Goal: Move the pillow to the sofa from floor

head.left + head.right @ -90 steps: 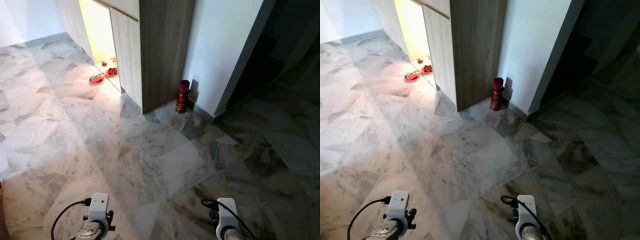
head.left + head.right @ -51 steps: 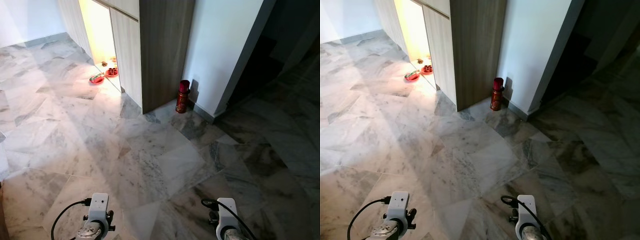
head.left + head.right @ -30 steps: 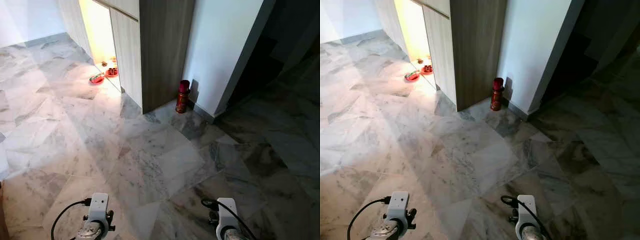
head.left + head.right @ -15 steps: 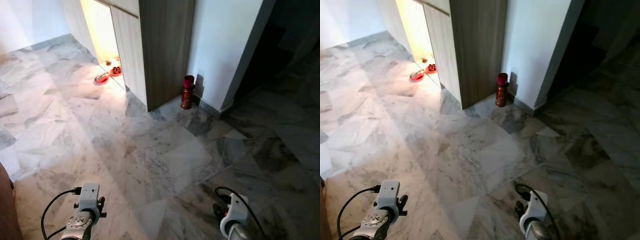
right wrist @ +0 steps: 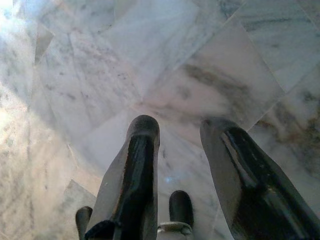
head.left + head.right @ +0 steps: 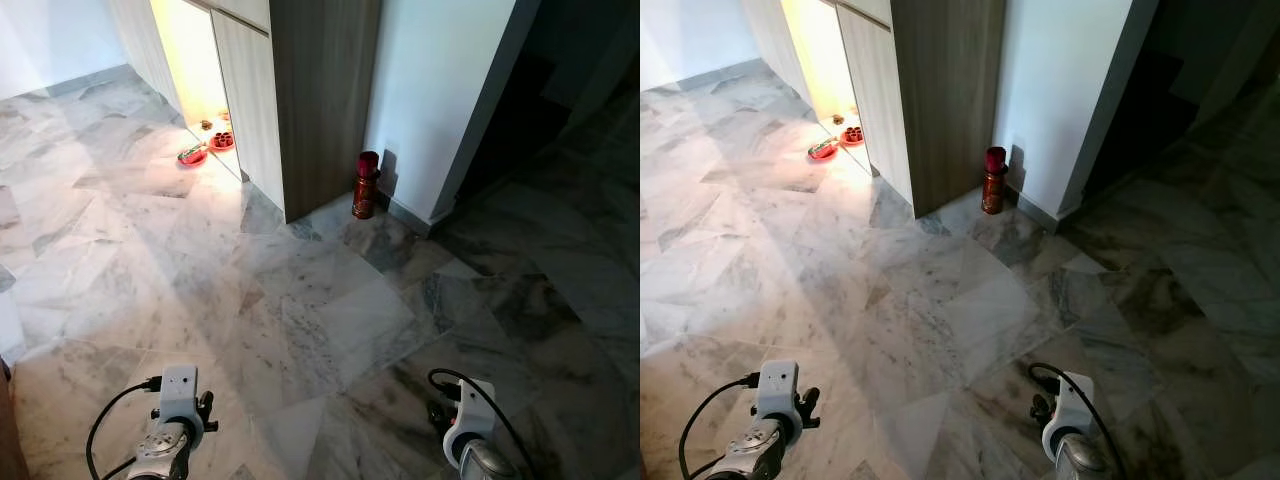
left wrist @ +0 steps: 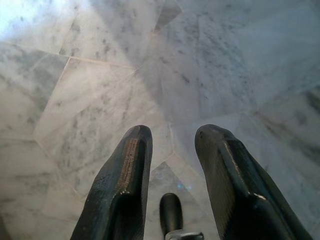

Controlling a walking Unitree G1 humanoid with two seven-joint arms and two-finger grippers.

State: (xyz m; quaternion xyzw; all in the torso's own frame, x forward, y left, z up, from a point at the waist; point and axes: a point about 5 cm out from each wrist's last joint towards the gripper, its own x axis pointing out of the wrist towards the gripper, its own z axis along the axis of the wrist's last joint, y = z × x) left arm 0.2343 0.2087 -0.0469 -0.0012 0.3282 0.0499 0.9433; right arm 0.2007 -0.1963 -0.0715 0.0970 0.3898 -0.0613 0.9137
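Note:
My left arm (image 6: pixel 172 440) and right arm (image 6: pixel 468 445) hang low at the bottom edge of the eye views, over grey marble floor (image 6: pixel 300 300). In the left wrist view my left gripper (image 7: pixel 172 137) is open, with bare marble between its two black fingers. My right gripper (image 5: pixel 180 127) is open too, its fingers apart above pale marble tiles. Neither holds anything.
A wooden cabinet (image 6: pixel 320 100) stands ahead, with a lit opening (image 6: pixel 195 60) on its left and small red dishes (image 6: pixel 205 150) on the floor there. A red canister (image 6: pixel 367 185) stands at the foot of a white wall (image 6: pixel 440 100). A dark passage (image 6: pixel 530 110) lies at the right.
The whole picture has shifted a little left and back up from half a second ago, so the camera has turned. The arms hang as before and both grippers stay open.

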